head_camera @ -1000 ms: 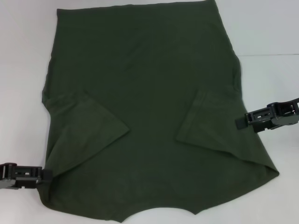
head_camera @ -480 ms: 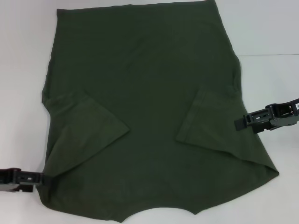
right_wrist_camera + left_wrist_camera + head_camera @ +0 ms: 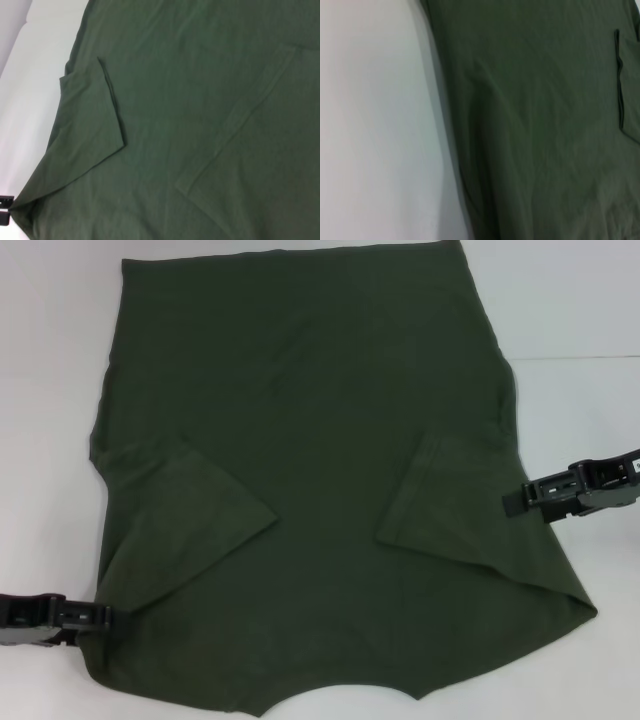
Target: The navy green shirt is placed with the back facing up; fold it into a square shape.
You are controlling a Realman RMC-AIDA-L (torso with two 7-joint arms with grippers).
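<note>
You have the olive green shirt point(image 3: 320, 470) spread back-up on the white counter point(image 3: 580, 300), sleeves tucked inward, with the left gripper point(image 3: 100, 616) and right gripper point(image 3: 515, 500) at its side edges for the next fold, though whether their fingers pinch cloth can't be told.

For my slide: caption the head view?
Dark olive-green cotton T-shirt, sleeves folded in; left gripper, right gripper at its edges.

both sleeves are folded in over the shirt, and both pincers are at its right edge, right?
Not quite. The head view shows both sleeves folded in over the olive green shirt, but the pincers are on opposite sides: the left pincer at its left edge, the right pincer at its right edge.
</note>
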